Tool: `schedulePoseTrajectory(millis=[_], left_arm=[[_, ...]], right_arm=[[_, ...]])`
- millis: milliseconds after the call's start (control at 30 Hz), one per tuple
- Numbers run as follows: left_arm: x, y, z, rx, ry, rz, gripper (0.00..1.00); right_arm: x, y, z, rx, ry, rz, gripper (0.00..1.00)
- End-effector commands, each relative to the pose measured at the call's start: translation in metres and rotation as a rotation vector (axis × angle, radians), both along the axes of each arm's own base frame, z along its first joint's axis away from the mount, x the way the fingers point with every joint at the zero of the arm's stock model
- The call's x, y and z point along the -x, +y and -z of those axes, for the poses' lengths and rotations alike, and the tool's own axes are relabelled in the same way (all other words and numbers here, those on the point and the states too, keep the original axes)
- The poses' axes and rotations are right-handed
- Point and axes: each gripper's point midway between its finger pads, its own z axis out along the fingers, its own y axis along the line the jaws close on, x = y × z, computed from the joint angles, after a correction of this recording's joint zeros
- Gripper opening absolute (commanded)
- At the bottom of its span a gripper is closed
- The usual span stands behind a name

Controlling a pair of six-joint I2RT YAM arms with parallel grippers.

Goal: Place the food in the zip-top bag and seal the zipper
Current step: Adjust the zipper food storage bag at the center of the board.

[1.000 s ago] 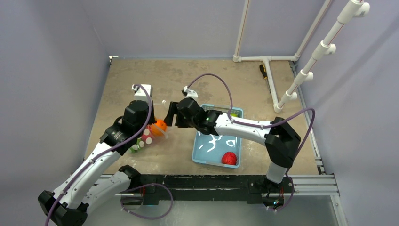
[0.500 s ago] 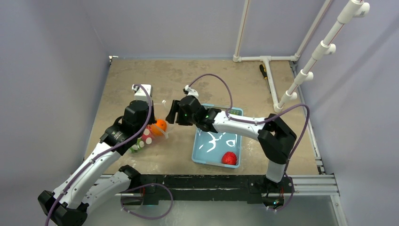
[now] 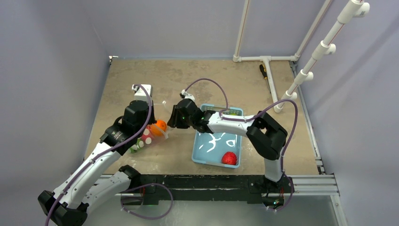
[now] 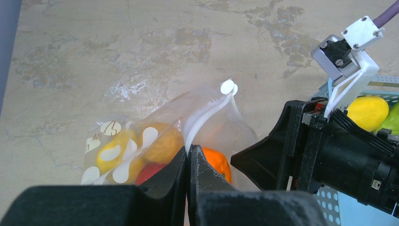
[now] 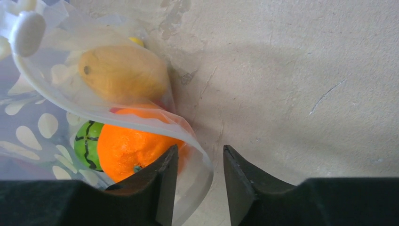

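- My left claw [image 4: 189,162] pinches the thin whitish zipper strip [image 4: 207,117] of the transparent white-dotted plastic bag [image 4: 141,136].
- My right claw [image 5: 200,153] is narrowly parted and empty; a glossy orange toy fruit [image 5: 127,146] lies bagged just left of it.
- Next, I think: fetch the yellow toy fruit [image 3: 229,158] from the light-blue plastic basket [image 3: 241,136].

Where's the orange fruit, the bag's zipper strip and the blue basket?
orange fruit [image 5: 131,150]: right wrist view, middle of its skin.
zipper strip [image 4: 205,114]: left wrist view, midway along the white strip.
blue basket [image 3: 205,155]: top external view, middle of its floor.
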Motion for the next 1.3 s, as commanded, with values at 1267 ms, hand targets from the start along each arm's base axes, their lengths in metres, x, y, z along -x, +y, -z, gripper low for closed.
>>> schedulePoseTrajectory(millis=[1267], left_arm=[[0.024,0.033,-0.011,0.185,-0.019,-0.264,0.0]], right_arm=[[-0.018,-0.023,-0.179,-0.141,-0.333,-0.006,0.0]])
